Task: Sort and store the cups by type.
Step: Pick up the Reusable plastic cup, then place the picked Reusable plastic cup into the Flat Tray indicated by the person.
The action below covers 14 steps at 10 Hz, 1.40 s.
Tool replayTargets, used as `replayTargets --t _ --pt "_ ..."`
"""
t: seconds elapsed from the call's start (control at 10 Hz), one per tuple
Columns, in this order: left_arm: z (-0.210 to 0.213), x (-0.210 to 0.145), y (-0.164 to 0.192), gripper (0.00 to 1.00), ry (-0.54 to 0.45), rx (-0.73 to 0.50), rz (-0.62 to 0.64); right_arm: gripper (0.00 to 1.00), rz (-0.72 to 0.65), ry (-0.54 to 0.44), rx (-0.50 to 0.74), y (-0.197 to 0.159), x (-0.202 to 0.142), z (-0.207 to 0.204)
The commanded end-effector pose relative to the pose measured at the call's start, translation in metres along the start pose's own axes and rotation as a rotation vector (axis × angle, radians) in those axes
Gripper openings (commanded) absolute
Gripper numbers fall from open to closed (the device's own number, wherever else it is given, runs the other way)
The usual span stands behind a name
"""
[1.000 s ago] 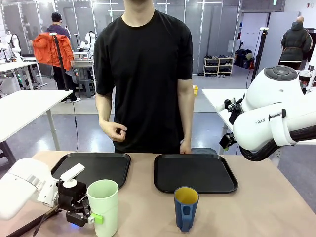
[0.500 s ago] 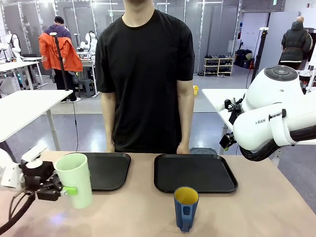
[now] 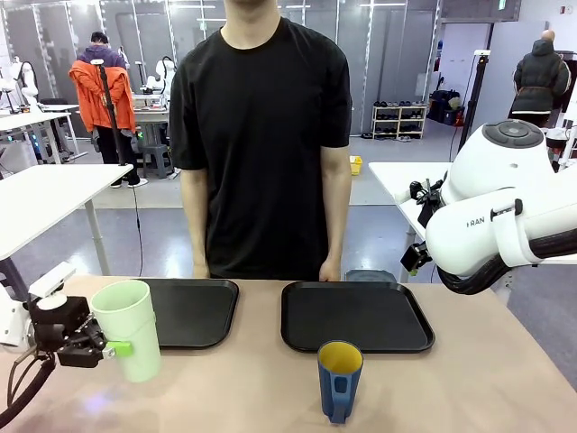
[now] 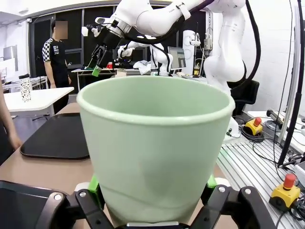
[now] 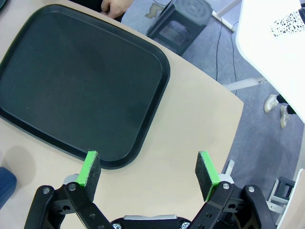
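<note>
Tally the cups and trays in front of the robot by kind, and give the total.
Green tumbler: 1
Blue mug: 1
Black trays: 2, left and right
Total: 4

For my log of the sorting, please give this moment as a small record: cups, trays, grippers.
left gripper: shut on the mint-green tumbler, beside the left black tray
right gripper: open, holding nothing, above the table by the right black tray
blue mug: upright, in front of the right black tray, untouched
sorted so far: no cup on a tray
person: stands at far side
</note>
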<state>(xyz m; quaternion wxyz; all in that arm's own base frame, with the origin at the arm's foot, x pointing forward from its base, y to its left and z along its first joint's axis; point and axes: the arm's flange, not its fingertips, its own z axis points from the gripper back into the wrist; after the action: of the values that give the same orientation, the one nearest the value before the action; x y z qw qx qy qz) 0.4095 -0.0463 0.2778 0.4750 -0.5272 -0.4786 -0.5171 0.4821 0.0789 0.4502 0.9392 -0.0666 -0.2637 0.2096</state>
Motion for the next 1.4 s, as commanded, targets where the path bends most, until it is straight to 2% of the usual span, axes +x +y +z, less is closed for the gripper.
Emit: replayTargets --t 0.0,1.3 --pt "0.0013 0.0051 0.0029 0.52 0.002 0.001 -0.015 1.00 0.002 -0.001 -0.001 -0.0006 0.0001 0.0003" --pt "0.0013 0.0051 0.0029 0.52 0.002 0.001 -0.015 1.00 0.002 -0.001 -0.001 -0.0006 0.0001 0.0003"
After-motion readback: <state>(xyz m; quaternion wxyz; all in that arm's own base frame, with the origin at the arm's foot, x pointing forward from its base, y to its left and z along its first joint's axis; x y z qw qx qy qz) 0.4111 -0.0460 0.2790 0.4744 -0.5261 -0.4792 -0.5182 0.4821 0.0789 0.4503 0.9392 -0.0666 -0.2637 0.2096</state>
